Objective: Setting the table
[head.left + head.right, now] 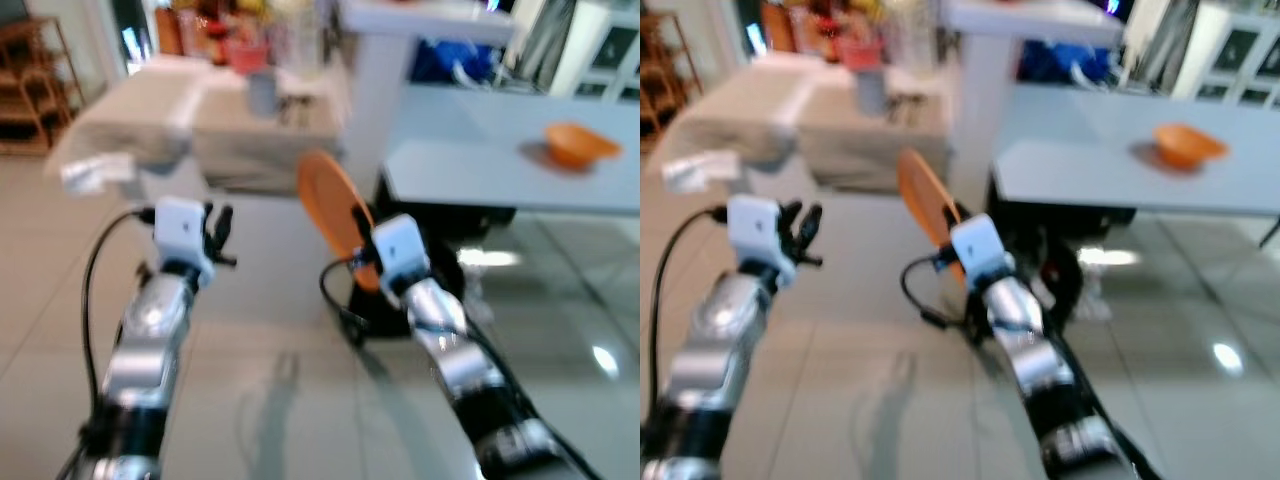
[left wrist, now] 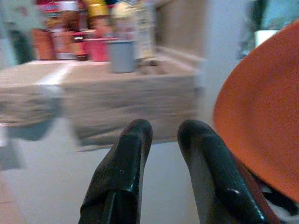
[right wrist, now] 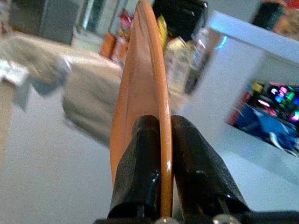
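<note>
Home dining area, glossy tiled floor point(image 1: 260, 390), grey table point(image 1: 500, 165), cloth-covered counter point(image 1: 230, 120) crowded with jars and bottles

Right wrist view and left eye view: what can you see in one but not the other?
Right wrist view: the two black fingers pinch the rim of the flat round orange plate, seen edge-on. Left eye view: the left pincer held up with nothing in it, and a small orange bowl on the pale grey table. Both: the plate in the right pincer.
</note>
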Tool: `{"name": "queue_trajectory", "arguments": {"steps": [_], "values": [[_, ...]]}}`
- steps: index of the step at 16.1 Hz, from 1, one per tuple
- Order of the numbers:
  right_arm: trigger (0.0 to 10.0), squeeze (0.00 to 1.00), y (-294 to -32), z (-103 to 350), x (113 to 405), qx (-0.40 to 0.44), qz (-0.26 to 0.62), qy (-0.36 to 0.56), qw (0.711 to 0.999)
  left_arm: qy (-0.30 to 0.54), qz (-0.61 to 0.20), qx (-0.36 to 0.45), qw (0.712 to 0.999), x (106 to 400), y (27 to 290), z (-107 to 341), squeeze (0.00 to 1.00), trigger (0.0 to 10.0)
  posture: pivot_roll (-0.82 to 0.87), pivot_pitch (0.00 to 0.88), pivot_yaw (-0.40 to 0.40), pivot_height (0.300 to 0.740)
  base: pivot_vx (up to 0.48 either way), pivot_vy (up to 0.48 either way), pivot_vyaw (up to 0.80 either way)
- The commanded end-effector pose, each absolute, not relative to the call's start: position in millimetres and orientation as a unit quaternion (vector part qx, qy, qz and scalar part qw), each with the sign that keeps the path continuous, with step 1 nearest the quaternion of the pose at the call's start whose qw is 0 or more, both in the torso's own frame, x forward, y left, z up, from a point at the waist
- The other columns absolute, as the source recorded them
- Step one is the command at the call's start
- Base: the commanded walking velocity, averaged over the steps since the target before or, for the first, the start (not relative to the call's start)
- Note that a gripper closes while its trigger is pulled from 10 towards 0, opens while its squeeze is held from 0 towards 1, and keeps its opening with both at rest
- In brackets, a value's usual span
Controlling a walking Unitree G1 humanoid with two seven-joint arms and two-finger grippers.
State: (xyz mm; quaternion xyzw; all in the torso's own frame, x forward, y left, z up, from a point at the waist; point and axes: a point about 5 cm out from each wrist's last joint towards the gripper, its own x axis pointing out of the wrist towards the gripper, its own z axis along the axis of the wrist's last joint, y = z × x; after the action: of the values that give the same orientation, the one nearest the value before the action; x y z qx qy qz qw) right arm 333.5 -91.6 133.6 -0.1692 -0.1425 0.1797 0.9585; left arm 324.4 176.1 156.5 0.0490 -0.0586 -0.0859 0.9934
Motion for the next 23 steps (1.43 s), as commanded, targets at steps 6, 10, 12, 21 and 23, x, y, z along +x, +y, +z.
{"name": "queue_trajectory", "arguments": {"steps": [6,10,12,21,23], "values": [[0.0,0.00,-96,151,337,-0.161,0.168,-0.181,0.956,-0.065,-0.074,0.069,0.993,329,169,163,0.00,10.0,0.01,0.000,-0.041,0.740,0.279,-0.387,0.00],[0.0,0.00,-97,150,336,-0.163,0.169,-0.180,0.955,-0.079,-0.082,0.061,0.992,323,156,170,0.00,10.0,0.01,0.000,-0.041,0.740,0.158,-0.179,0.00],[0.0,0.00,-98,150,337,-0.163,0.166,-0.179,0.956,-0.088,-0.088,0.061,0.990,322,148,175,0.00,10.0,0.01,0.000,-0.040,0.740,0.000,0.000,0.00],[0.0,0.00,-99,149,337,-0.158,0.163,-0.177,0.958,-0.078,-0.062,0.059,0.993,326,161,171,0.00,10.0,0.00,0.000,-0.033,0.740,0.000,-0.240,0.00],[0.0,0.00,-99,149,337,-0.159,0.163,-0.176,0.958,-0.082,-0.068,0.059,0.993,323,157,172,0.00,10.0,0.00,0.000,-0.034,0.740,0.000,-0.439,0.00]]}}
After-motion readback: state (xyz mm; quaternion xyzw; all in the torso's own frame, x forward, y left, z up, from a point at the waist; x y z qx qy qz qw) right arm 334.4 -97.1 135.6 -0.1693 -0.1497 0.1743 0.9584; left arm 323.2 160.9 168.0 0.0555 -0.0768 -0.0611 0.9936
